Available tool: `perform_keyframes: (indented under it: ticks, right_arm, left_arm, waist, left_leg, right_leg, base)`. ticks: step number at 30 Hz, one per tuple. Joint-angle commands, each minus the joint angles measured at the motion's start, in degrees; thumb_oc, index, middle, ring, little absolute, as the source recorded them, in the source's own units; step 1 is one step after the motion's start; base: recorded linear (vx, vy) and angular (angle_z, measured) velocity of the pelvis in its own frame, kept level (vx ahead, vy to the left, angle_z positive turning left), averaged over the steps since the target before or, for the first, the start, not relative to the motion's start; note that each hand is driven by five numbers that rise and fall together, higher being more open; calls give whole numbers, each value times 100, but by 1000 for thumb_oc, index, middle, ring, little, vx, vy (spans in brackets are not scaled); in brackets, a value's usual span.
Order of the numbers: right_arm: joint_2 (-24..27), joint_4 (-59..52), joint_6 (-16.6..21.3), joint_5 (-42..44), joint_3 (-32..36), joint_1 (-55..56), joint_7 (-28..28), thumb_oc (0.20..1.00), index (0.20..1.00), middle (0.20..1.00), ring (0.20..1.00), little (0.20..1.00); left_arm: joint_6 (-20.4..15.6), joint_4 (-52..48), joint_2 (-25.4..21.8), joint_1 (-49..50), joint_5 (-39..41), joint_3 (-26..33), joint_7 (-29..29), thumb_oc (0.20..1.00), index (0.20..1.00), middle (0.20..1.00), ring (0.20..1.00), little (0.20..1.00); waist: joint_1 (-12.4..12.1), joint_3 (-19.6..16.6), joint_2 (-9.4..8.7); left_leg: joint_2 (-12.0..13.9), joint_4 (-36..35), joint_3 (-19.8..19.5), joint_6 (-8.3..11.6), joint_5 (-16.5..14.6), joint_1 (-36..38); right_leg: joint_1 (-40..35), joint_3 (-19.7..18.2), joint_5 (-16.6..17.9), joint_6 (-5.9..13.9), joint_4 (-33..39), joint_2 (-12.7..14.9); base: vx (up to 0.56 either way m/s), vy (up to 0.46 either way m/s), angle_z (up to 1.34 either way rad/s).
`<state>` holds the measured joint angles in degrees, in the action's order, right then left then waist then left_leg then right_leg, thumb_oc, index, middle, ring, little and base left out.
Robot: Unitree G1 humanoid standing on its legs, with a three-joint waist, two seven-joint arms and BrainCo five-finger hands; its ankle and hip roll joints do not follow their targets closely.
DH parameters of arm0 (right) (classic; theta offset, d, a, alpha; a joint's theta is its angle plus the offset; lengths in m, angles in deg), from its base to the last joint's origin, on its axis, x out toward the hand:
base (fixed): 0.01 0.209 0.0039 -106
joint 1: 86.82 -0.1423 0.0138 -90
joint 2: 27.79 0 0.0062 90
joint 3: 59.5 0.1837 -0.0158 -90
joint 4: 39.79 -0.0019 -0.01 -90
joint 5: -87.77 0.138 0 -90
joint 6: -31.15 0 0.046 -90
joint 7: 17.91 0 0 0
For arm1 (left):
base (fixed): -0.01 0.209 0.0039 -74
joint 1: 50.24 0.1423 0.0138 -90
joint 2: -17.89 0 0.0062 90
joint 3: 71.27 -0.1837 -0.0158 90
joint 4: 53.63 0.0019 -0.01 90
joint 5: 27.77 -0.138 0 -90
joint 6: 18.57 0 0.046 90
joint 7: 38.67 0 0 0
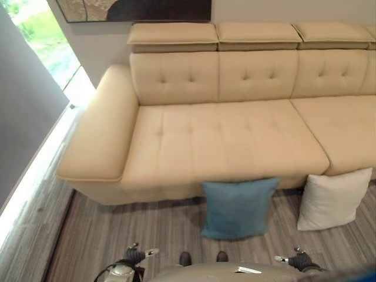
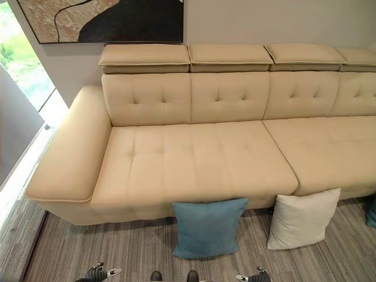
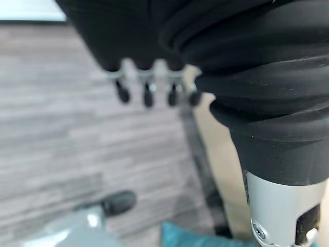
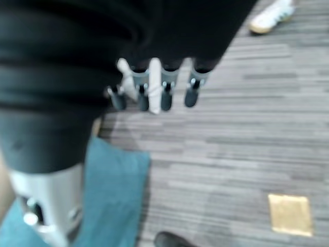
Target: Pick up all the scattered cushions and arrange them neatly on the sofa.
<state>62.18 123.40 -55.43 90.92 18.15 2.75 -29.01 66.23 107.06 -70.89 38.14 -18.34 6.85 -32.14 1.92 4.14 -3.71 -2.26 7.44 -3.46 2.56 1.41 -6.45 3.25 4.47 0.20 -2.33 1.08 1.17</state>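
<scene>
No legible text, label, number or sign appears in any view. The beige tufted leather sofa [image 2: 194, 158] carries no visible tag or marking. The teal square fabric cushion [image 2: 208, 228] and the white square fabric cushion [image 2: 302, 218], both standing on the grey striped floor [image 2: 117, 249] against the sofa front, have plain faces. The framed abstract wall picture [image 2: 111, 19] shows shapes only, with no lettering. The small gold square [image 4: 290, 214] on the floor in the right wrist view bears no readable print.
</scene>
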Motion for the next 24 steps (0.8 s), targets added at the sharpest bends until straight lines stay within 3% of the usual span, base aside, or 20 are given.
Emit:
perform_keyframes:
  ticks: [1,5,8,10,13,18,21,24]
  right_arm:
    - [166,-142,11,100,-2,-326,2,1000,1000,1000,1000,1000]
    - [173,-65,-66,74,52,-316,21,1000,1000,1000,1000,1000]
    - [139,-18,-113,-7,16,-383,10,1000,1000,1000,1000,1000]
    - [108,-53,-138,-92,-88,-502,-6,1000,1000,1000,1000,1000]
    - [115,-40,-116,-191,-139,-490,-19,1000,1000,1000,1000,1000]
    - [135,-11,-90,-223,-145,-465,-14,1000,1000,1000,1000,1000]
    - [122,-23,-98,-263,-155,-459,-32,1000,1000,1000,1000,1000]
    - [152,-31,-77,-246,-197,-511,-70,1000,1000,1000,1000,1000]
  left_arm:
    - [-103,-139,33,-318,58,-18,4,1000,1000,1000,1000,1000]
    - [-77,-48,92,-310,-144,-129,-45,1000,1000,1000,1000,1000]
    - [-63,-36,102,-304,-298,-151,-53,1000,1000,1000,1000,1000]
    - [-62,-62,42,-307,-277,-108,-43,1000,1000,1000,1000,1000]
    - [-38,-59,10,-258,-311,-61,-70,1000,1000,1000,1000,1000]
    - [-3,13,-53,-219,-385,2,-96,1000,1000,1000,1000,1000]
    - [-4,29,-61,-177,-356,40,-92,1000,1000,1000,1000,1000]
    - [-25,12,-25,-159,-281,88,-66,1000,1000,1000,1000,1000]
  waist:
    - [15,276,-3]
    - [115,242,41]
    - [87,297,52]
    - [-69,416,71]
    - [-267,498,156]
    - [-337,454,205]
    - [-515,401,127]
    - [-523,369,131]
  left_leg:
    - [-163,-51,-753,-60,-622,69]
    - [-172,-269,-454,-197,-609,205]
    - [-197,-424,-158,-305,-596,227]
    - [-126,-537,166,-386,-517,187]
    - [-2,-602,381,-407,-430,157]
    - [112,-773,529,-396,-323,260]
    - [152,-714,776,-306,-324,219]
    - [283,-653,814,-234,-314,213]
  right_leg:
    - [65,-496,-6,758,-244,163]
    - [291,-817,223,925,-236,229]
    - [604,-1020,454,1159,-259,272]
    - [936,-728,525,1200,-438,341]
    - [845,279,231,1040,-680,567]
    - [541,558,-46,950,-1044,603]
    - [107,1125,-134,940,-703,731]
    - [45,996,-136,935,-500,591]
  base:
    - [24,94,-75]
    - [-43,197,-50]
    - [-153,215,-126]
    - [-204,135,-172]
    - [-138,26,-108]
    - [-78,-33,-46]
    - [-45,-124,-41]
    - [45,-265,-31]
